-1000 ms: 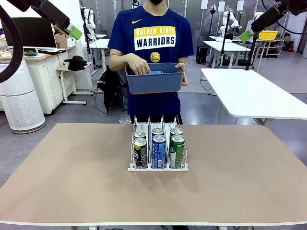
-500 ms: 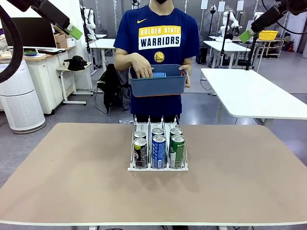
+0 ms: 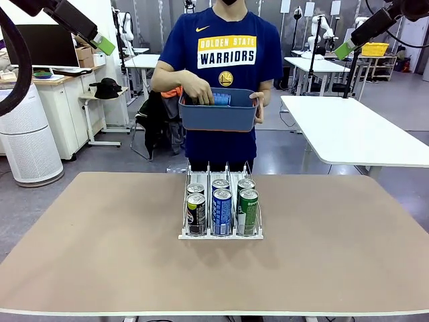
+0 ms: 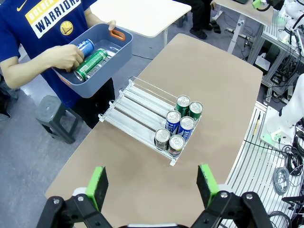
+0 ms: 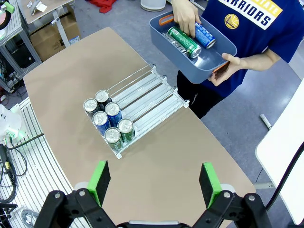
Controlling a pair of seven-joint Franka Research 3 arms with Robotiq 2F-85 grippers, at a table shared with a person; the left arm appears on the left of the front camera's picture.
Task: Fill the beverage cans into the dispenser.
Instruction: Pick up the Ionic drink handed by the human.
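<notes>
On the table stands the dispenser (image 3: 220, 235), a white rack with three lanes. Several beverage cans (image 3: 222, 209) fill its near end: black in the left lane, blue in the middle, green on the right. Behind the far edge a person holds a blue-grey tub (image 3: 218, 115), one hand inside it on a blue can (image 3: 222, 98). From above, the blue can (image 5: 204, 35) lies under that hand beside a green can (image 5: 183, 41). My left gripper (image 3: 102, 43) and right gripper (image 3: 345, 48) hang high, both open and empty. The left gripper (image 4: 153, 185) looks down on the rack (image 4: 137, 102), as does the right gripper (image 5: 154, 182).
The far parts of the dispenser lanes (image 5: 147, 97) hold no cans. Bare tan table top (image 3: 100, 235) spreads to both sides of the rack. A white table (image 3: 348, 131) stands behind on the right, with a white cylinder (image 3: 27, 144) on the floor at the left.
The person has raised the tub a little and straightened up, and the hand inside has tilted the blue can upward. Neither arm has moved.
</notes>
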